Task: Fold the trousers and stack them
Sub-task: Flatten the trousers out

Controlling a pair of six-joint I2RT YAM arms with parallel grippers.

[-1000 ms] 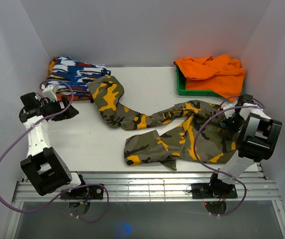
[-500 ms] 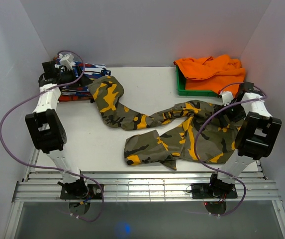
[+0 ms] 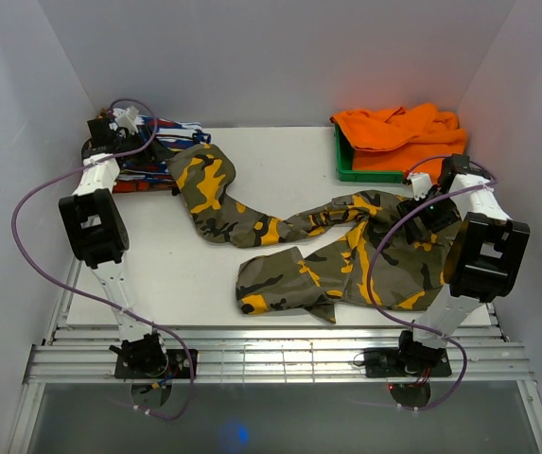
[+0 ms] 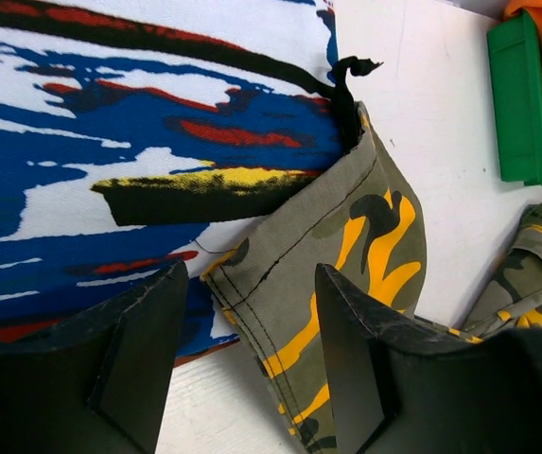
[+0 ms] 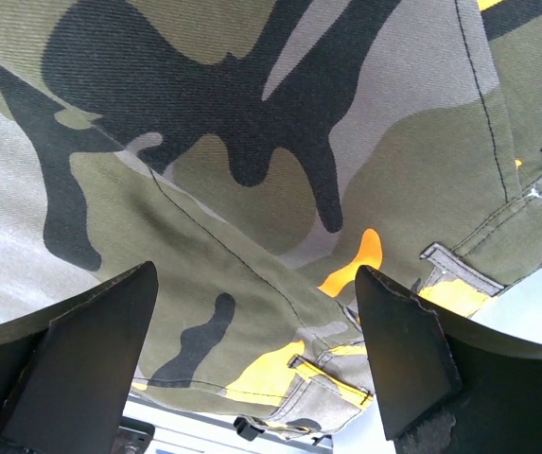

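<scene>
White table (image 3: 280, 161), pale walls (image 3: 280, 57) – trousers (image 3: 346, 246) sprawled centre to 3 o'clock; left gripper (image 4: 247, 274) – closing on a trouser leg; right gripper (image 5: 252, 274) – wide, holding nothing.

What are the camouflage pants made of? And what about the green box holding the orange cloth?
The camouflage-print trousers look like woven, cotton-type cloth with a matte finish. The right wrist view shows fine diagonal ribbing and stitched seams, though the exact fibre cannot be told. The green box looks like hard plastic, with smooth walls, even colour and a straight rim.
</scene>
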